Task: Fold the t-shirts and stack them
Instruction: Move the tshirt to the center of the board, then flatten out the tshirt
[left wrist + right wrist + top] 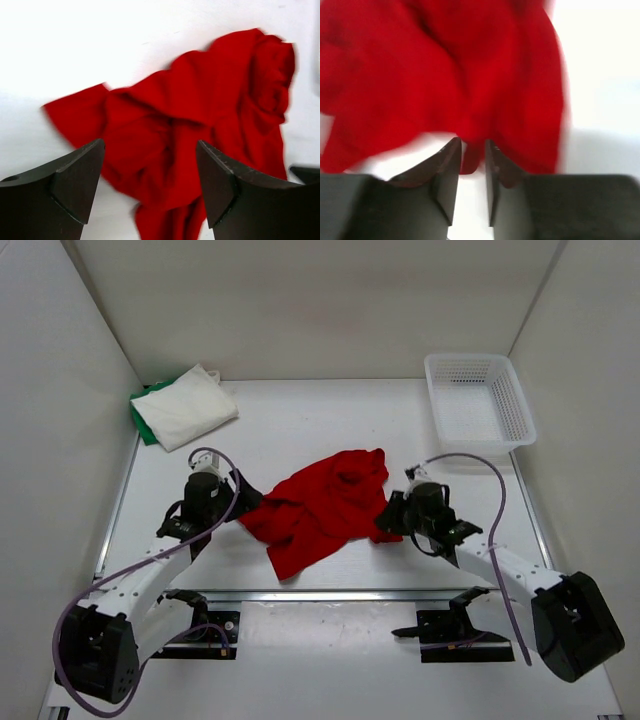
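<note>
Two of the three shirts look done: a white t-shirt (pixel 188 405) lies folded on a green t-shirt (pixel 142 412) at the desk's (pixel 300 425) far left. One red t-shirt (pixel 325 505) lies crumpled mid-desk, unfolded. The left gripper's (pixel 245 503) fingers are spread beside it; the right gripper's (pixel 390 515) appear to pinch its right edge. One mesh basket (pixel 520 405) stands far right.

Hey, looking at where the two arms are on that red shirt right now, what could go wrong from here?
1. The right end effector has only a thin tip of the red t-shirt between its narrow jaws. A pull might slip it free.
2. The left end effector stands open at bunched folds, so it might pinch several layers at once, and the shirt may not spread flat for folding.
</note>
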Controlling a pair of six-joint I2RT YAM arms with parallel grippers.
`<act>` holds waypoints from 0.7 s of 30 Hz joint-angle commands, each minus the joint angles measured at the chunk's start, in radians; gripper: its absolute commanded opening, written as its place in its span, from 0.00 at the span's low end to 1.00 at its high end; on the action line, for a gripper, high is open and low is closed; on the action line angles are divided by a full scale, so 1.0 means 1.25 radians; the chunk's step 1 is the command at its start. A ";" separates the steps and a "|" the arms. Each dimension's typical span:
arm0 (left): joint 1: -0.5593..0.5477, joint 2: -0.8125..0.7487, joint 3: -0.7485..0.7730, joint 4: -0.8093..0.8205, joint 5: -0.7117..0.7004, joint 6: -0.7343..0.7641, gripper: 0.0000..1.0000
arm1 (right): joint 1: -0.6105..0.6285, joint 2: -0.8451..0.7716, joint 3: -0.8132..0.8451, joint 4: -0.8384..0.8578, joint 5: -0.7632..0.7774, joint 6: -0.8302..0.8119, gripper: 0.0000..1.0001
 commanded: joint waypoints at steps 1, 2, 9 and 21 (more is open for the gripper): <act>0.029 0.005 -0.054 -0.049 -0.008 0.007 0.86 | -0.002 -0.098 -0.091 -0.071 0.081 0.048 0.26; 0.031 0.012 -0.074 -0.023 0.012 -0.006 0.88 | -0.011 -0.129 -0.123 -0.079 0.075 0.058 0.31; -0.040 0.180 -0.063 0.130 0.038 -0.057 0.80 | -0.173 -0.154 -0.196 -0.094 0.025 0.052 0.41; -0.018 0.471 0.312 0.118 0.009 -0.070 0.00 | -0.146 0.020 -0.140 0.023 -0.002 0.042 0.01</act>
